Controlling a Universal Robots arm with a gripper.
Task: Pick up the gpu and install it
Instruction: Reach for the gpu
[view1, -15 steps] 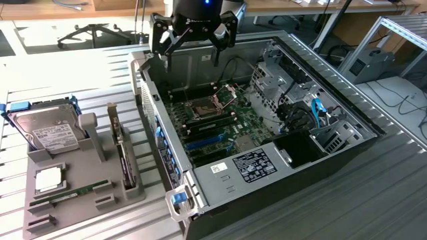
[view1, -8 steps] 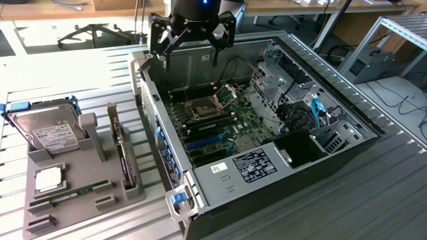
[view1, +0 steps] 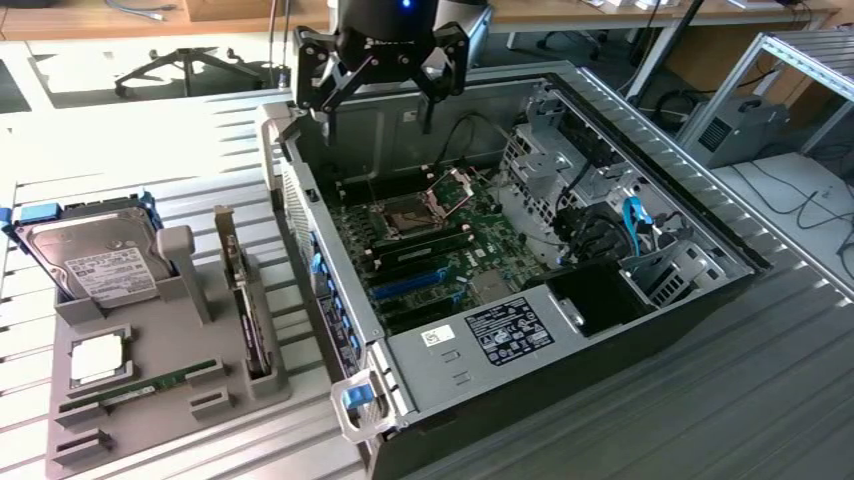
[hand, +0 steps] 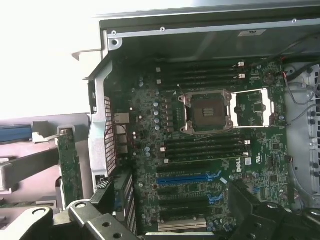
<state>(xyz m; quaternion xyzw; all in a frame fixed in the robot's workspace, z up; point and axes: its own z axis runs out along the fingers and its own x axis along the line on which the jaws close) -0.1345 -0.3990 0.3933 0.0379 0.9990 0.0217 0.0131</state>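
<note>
The gpu (view1: 244, 290) is a thin dark card with a silver end bracket, standing on edge in a slot of the grey holder (view1: 174, 400) at the exterior view's left. In the wrist view the gpu (hand: 68, 167) shows as a green edge-on board beside the case wall. My gripper (view1: 376, 112) hangs open and empty above the far end of the open computer case (view1: 587, 330), well apart from the card. Its dark fingers (hand: 100, 222) frame the motherboard (hand: 210, 150) with its blue expansion slots (hand: 187, 177).
The grey holder also carries a silver hard drive (view1: 100, 262), a processor chip (view1: 96, 360) and a green RAM stick (view1: 140, 385). Inside the case are an open CPU socket (view1: 407, 215), drive cages (view1: 561, 160) and blue cables (view1: 638, 222). Office chairs and a desk stand behind.
</note>
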